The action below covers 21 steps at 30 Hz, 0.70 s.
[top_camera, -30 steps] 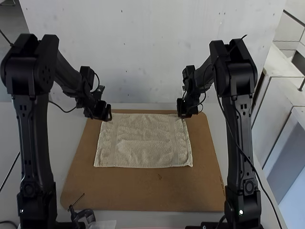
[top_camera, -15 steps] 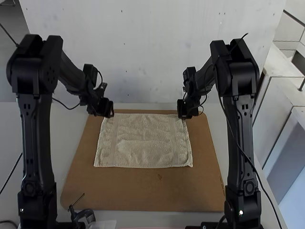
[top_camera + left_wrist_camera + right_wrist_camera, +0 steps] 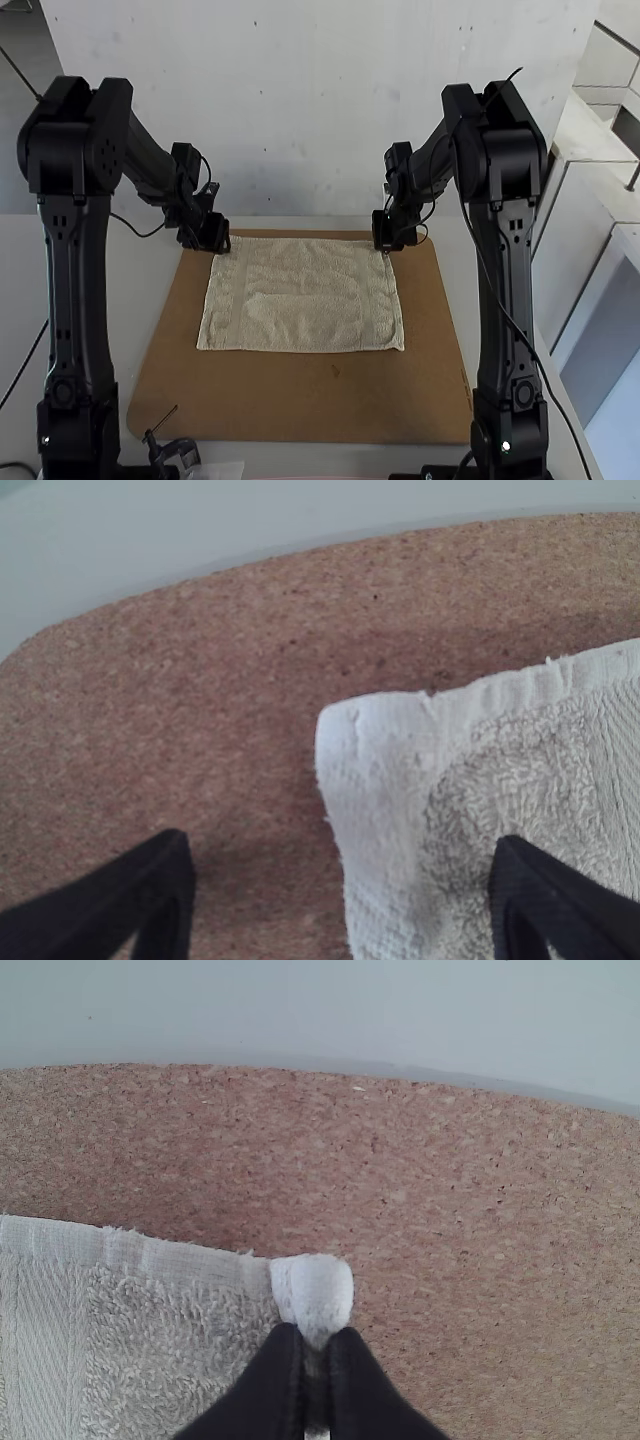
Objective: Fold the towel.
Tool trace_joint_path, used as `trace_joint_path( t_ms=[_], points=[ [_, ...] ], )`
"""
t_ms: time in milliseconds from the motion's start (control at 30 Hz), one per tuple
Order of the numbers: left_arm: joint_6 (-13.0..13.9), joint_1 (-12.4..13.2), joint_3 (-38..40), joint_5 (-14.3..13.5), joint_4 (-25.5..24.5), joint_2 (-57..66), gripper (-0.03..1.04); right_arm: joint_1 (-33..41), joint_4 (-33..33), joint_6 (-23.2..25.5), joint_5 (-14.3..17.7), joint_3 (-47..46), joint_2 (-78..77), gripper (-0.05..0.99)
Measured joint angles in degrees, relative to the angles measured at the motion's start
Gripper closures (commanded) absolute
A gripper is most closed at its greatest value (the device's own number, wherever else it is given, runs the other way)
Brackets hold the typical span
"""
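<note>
Beige towel [image 3: 300, 300] with ribbed bands toward nine and three o'clock; brown, speckled board [image 3: 300, 405]; pale grey table [image 3: 136, 285]; black left arm [image 3: 77, 290], nine o'clock; black right arm [image 3: 505, 290], three o'clock.

my towel [image 3: 305, 300] is pale beige terry with flatter woven bands near its two short sides and a stitched hem. it lies spread out in a single rectangle on the brown cork board [image 3: 300, 400], its far long edge running between my left gripper [image 3: 222, 243] and my right gripper [image 3: 383, 247], the rest reaching from them back towards me. its far right corner is pinched up in a small pale bulge between my right fingertips; near its far left corner, the short side's hem runs between my parted left fingers.
</note>
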Motion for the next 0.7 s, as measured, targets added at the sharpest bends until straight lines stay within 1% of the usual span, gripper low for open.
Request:
trace_joint_path(
  t_ms=[67, 133, 233, 267, 533, 600, 700],
  points=[
    [0.0, 0.0, 0.0, -0.1, 0.0, 0.0, 0.38, 0.0, 0.1, 0.0, 0.0, 0.0, 0.0, 0.91],
    [-0.2, 0.0, 0.0, -0.1, 0.0, 0.0, 0.46, 0.0, 0.1, 0.0, 0.0, 0.0, 0.0, 0.91],
    [-1.1, -0.1, 0.0, 0.0, 0.1, 0.0, 0.49, 0.0, 0.2, 0.0, 0.0, 0.0, 0.0, 0.91],
    [-1.4, -0.1, 0.0, 0.1, 0.1, 0.0, 0.52, 0.0, 0.2, 0.0, 0.0, 0.0, 0.0, 0.91],
    [-2.8, -1.2, 0.0, 0.9, 0.5, 0.0, 0.53, 0.0, 1.3, 0.0, -0.1, -0.8, -0.2, 0.91],
    [-3.0, -1.6, 0.0, 1.0, 0.5, 0.0, 0.62, 0.0, 1.3, 0.0, -0.1, -0.8, -0.2, 0.91],
    [-3.3, -2.0, 0.0, 1.2, 1.6, 0.0, 0.64, 0.0, 1.3, 0.0, -0.2, -0.8, -0.2, 0.91]
  ],
)
